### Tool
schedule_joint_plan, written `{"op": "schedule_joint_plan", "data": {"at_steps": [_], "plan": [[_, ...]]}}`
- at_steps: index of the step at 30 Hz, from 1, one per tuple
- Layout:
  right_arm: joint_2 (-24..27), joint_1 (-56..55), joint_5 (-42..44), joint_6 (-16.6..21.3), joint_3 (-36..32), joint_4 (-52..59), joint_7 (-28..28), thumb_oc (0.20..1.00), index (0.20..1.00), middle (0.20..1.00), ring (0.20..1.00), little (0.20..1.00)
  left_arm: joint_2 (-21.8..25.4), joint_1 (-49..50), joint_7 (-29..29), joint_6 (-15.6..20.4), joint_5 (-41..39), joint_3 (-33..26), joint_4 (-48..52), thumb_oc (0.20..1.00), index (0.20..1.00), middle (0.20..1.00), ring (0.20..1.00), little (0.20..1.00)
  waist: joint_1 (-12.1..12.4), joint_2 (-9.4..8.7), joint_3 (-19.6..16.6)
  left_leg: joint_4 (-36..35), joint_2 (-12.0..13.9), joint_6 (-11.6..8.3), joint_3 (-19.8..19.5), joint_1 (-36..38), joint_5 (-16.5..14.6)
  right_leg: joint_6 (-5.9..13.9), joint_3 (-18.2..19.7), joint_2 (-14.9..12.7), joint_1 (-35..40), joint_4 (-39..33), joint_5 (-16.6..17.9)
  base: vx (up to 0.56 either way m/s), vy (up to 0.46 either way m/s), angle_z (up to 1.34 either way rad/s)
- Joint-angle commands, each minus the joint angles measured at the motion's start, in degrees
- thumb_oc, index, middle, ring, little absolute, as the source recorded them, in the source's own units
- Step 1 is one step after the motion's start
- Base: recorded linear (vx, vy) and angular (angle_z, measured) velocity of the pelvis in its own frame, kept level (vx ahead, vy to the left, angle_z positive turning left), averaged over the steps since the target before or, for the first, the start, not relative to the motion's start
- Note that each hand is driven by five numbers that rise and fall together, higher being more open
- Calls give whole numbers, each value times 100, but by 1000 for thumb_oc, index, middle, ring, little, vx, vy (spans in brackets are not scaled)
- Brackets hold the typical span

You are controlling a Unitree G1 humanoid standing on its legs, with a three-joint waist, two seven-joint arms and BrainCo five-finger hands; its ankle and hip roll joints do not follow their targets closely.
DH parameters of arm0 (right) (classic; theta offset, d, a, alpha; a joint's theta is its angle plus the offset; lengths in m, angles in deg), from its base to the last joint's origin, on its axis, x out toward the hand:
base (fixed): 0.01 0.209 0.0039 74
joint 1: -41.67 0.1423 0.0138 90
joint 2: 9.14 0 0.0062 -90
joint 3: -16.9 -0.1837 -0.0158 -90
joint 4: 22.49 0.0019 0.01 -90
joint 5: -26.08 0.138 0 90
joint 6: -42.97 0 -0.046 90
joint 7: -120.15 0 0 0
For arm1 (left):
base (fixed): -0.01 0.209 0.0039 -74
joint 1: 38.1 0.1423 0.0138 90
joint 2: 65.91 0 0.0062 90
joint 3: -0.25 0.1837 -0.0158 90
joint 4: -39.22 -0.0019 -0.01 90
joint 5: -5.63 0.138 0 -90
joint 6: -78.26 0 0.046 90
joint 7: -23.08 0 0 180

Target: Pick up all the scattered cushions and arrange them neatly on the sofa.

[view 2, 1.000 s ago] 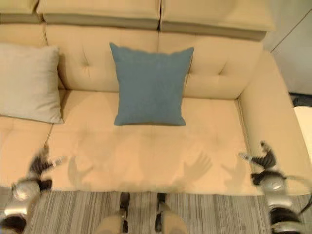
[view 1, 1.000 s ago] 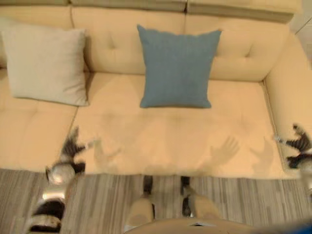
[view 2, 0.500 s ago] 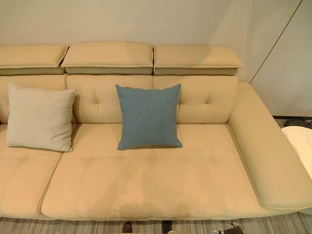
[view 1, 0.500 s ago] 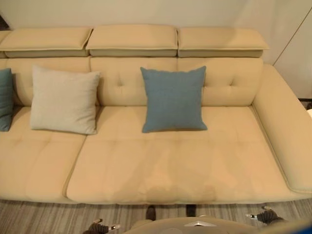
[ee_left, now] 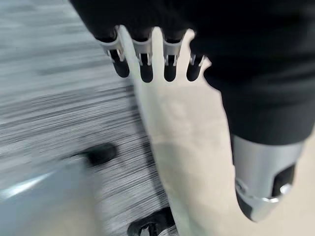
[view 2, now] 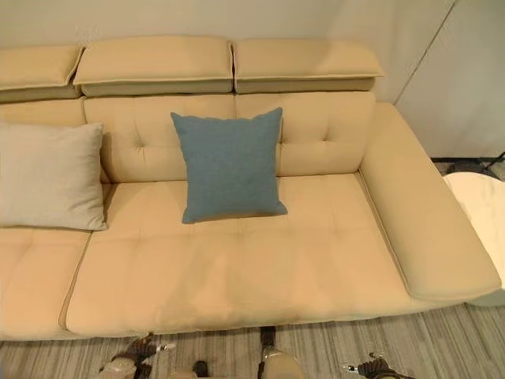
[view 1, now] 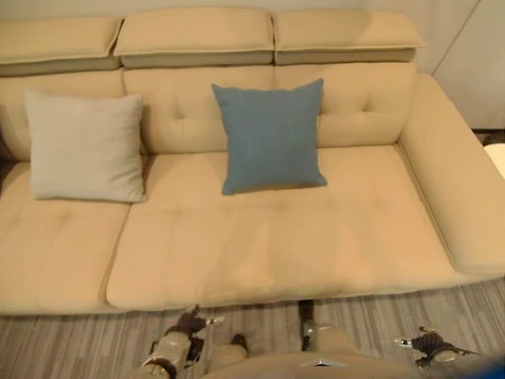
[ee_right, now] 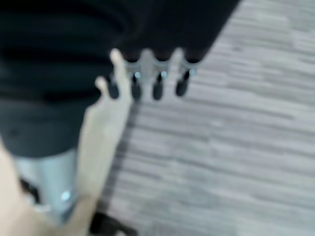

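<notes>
Floor: a grey striped carpet (view 1: 95, 347) is seen in front of the sofa, and a pale wall (view 2: 237, 20) is seen behind it.
Sofa: a cream sofa (view 1: 260, 245) with a tufted back and three headrests on top is placed along the wall; its armrest (view 2: 418, 229) is found on the robot's right.
Blue cushion: the blue cushion (view 1: 271, 136) is stood upright on the seat and is leaned against the backrest, near the middle of the sofa.
Beige cushion: the beige cushion (view 1: 85, 147) is also leaned on the backrest, well apart from the blue one, on the robot's left.
Side table: the edge of a white round table (view 2: 477, 201) is seen just past the armrest.
Left hand: the left hand (view 1: 189, 325) is held low above the carpet, in front of the seat edge; its fingers (ee_left: 146, 66) are kept straight and nothing is held.
Right hand: the right hand (view 1: 428, 344) is held low over the carpet on the right; its fingers (ee_right: 157, 83) are spread straight and nothing is gripped.
</notes>
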Motion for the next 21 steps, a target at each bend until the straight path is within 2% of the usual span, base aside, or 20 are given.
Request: {"op": "schedule_joint_plan", "data": {"at_steps": [1,2,4,6,8,9,12,17,21], "plan": [[63,293,-30,-69,200,16,-62,1000,1000,1000,1000,1000,286,267,-178,8,-47,-163,-52,1000,1000,1000,1000,1000,242,-2,30,-58,-79,66,-24,186,-287,660,-24,-90,-131,277,-464,-155,173,-47],[40,323,-77,-82,227,28,-51,1000,1000,1000,1000,1000,309,287,-196,10,-35,-207,-101,1000,1000,1000,1000,1000,266,10,70,-109,-84,99,24,212,-236,689,-72,-128,-206,341,-450,-253,187,-61],[1,337,-55,-74,314,75,-43,1000,1000,1000,1000,1000,421,315,-208,-38,15,-248,-187,1000,1000,1000,1000,1000,316,46,145,-157,-115,207,53,105,-68,603,-54,-73,-208,899,-718,-278,156,-49],[-4,339,-49,-71,326,78,-46,1000,1000,1000,1000,1000,435,323,-204,-48,23,-260,-197,1000,1000,1000,1000,1000,347,57,155,-176,-129,232,60,119,-57,569,-25,-34,-155,1024,-798,-93,49,-30],[-12,285,-10,-46,322,46,-44,1000,1000,1000,1000,1000,477,351,-193,-66,26,-296,-231,1000,1000,1000,1000,1000,392,100,99,-236,-124,260,52,81,35,490,22,106,53,1363,-1090,-123,16,-19],[-13,283,11,-49,310,-3,-29,1000,1000,1000,1000,1000,479,400,-179,-60,8,-306,-228,1000,1000,1000,1000,1000,483,107,29,-346,-103,239,99,48,119,483,68,181,280,1344,-1158,-114,-56,9],[-25,264,43,-46,302,8,-58,1000,1000,1000,1000,1000,452,442,-170,-52,-14,-316,-271,1000,1000,1000,1000,1000,544,57,-124,-465,-106,196,150,12,184,490,73,211,537,929,-1171,-39,-78,-12],[-6,219,148,-23,266,-51,-68,1000,1000,1000,1000,1000,433,475,-135,-75,62,-344,-351,1000,1000,1000,1000,1000,514,8,-285,-595,-14,95,212,75,242,453,162,355,871,225,-1107,6,-93,-1],[-20,164,185,-47,233,-160,-56,1000,1000,1000,1000,1000,427,482,-114,-108,60,-354,-346,1000,1000,1000,1000,1000,503,10,-306,-673,31,77,197,184,272,428,153,399,990,138,-1105,18,-57,2]]}}
